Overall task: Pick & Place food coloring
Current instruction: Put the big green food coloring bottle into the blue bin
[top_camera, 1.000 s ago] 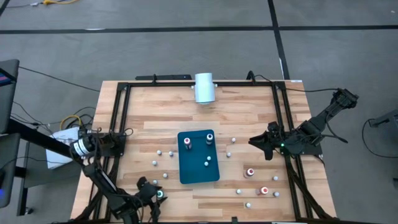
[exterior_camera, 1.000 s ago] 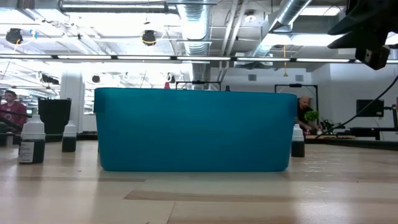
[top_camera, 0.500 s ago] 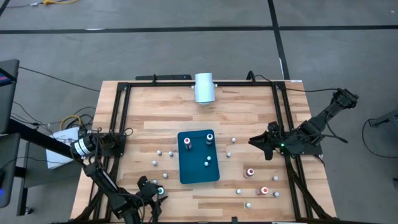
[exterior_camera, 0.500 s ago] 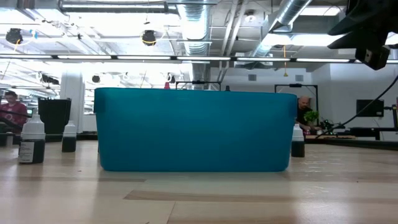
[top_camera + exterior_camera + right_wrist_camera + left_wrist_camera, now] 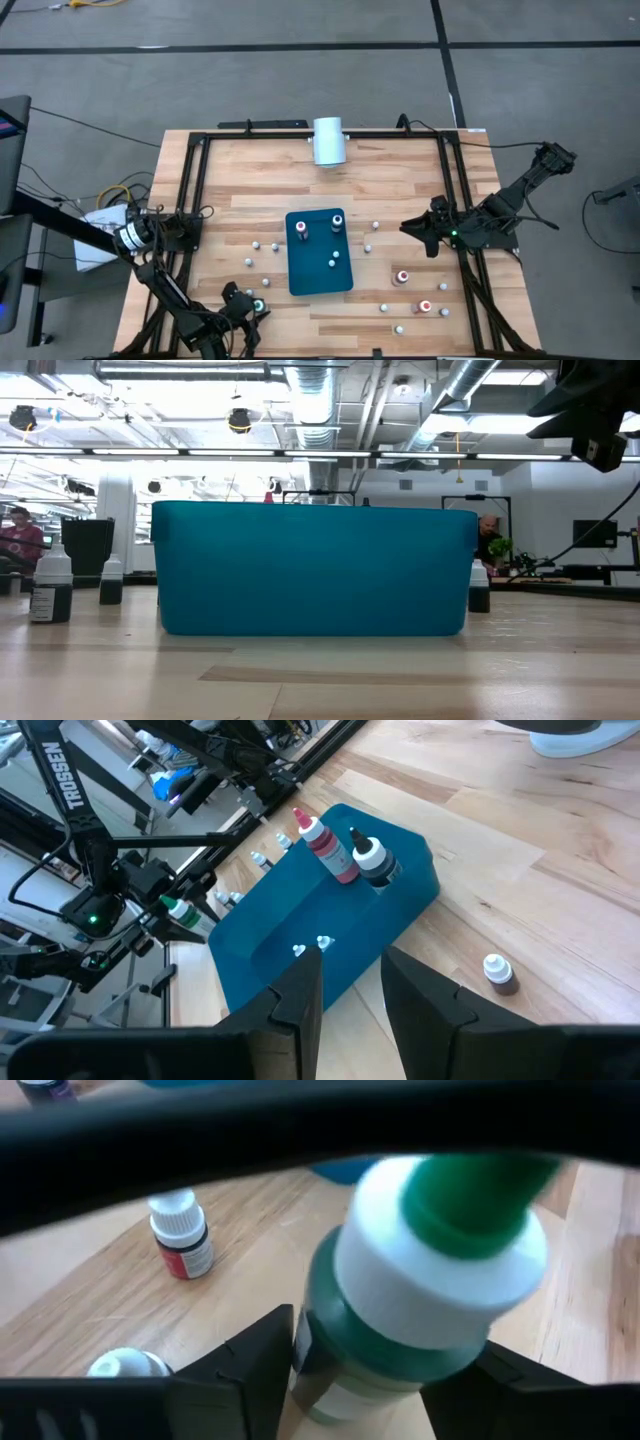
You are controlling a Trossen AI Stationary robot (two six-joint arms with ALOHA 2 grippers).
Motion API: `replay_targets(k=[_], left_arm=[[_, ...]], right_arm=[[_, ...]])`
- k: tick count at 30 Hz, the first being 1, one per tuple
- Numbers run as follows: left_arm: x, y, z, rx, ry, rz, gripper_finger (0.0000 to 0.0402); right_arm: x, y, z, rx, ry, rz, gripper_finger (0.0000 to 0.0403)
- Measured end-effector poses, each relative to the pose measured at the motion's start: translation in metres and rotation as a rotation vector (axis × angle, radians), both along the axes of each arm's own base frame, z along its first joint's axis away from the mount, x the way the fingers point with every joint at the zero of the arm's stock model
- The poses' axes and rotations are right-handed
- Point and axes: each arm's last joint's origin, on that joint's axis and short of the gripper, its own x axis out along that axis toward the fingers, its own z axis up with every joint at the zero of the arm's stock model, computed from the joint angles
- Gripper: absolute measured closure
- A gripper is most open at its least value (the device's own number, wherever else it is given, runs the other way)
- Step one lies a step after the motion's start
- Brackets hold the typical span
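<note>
The food coloring is a set of small bottles. Two larger ones stand in the teal tray (image 5: 320,278) mid-table, a red-topped one (image 5: 301,229) and a dark one (image 5: 337,223). Two red-topped bottles (image 5: 402,277) and several white-capped ones (image 5: 256,245) stand loose on the wood. At the near left edge, my left gripper (image 5: 250,309) is part open around a green-capped bottle (image 5: 430,1270). My right gripper (image 5: 412,228) hovers right of the tray, open by a narrow gap (image 5: 352,990), with nothing in it. My left gripper has the green bottle's dark body (image 5: 318,1345), below its white collar, between its two fingers, one on each side. The fingers come slanting down from the table's near left. The bottle's base is hidden behind the fingers, so whether it rests on the table cannot be seen.
A large white cylinder (image 5: 328,140) lies at the far edge. A black frame (image 5: 195,190) runs around the table top. Two more bottles (image 5: 180,1235) stand just beyond the left gripper. In the low view the tray's wall (image 5: 315,570) fills the middle, with bottles (image 5: 50,588) beside it.
</note>
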Motion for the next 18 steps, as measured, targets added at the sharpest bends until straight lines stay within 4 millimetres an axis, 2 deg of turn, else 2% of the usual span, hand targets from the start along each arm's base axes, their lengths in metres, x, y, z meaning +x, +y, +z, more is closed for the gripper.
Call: replay_targets(k=[10, 18], left_arm=[[0.0001, 0.0000, -0.0004, 0.002, -0.002, 0.000, 0.0254], [0.0002, -0.0001, -0.0005, -0.017, -0.015, 0.018, 0.0259]], right_arm=[[0.0000, 0.0000, 0.0000, 0.000, 0.000, 0.000, 0.0308], [0.0000, 0.0000, 0.0000, 0.000, 0.000, 0.000, 0.0308]])
